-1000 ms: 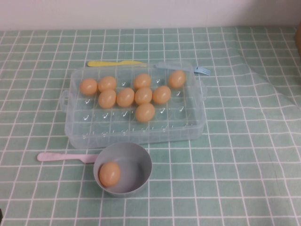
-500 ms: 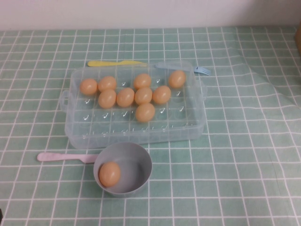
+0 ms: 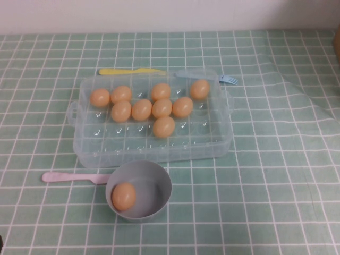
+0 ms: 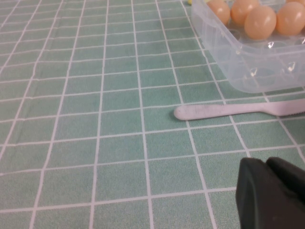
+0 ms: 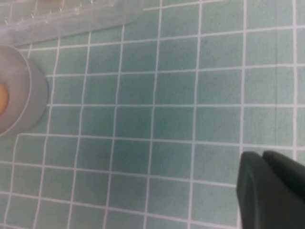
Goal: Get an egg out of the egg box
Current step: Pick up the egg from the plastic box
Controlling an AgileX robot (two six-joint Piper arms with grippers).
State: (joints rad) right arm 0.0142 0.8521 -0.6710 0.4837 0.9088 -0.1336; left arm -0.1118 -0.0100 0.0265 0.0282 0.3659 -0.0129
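The clear egg box (image 3: 85, 149) stands mid-table and holds several orange-tan eggs, the nearest one an egg (image 3: 163, 126). One more egg (image 3: 123, 196) lies in the grey bowl (image 3: 159, 183) in front of the box. Only a dark tip of my left gripper shows in the high view, at the lower left edge. My left gripper (image 4: 267, 164) hovers shut and empty over the cloth, left of the box (image 4: 248, 71) and near the pink knife (image 4: 224, 110). My right gripper (image 5: 263, 156) is shut and empty over bare cloth, to the right of the bowl (image 5: 28, 100) and the box corner (image 5: 71, 19).
A pink knife (image 3: 69, 177) lies left of the bowl. A yellow knife (image 3: 130, 71) and a blue fork (image 3: 223, 79) lie behind the box. The green checked cloth is creased at the right (image 3: 297, 101).
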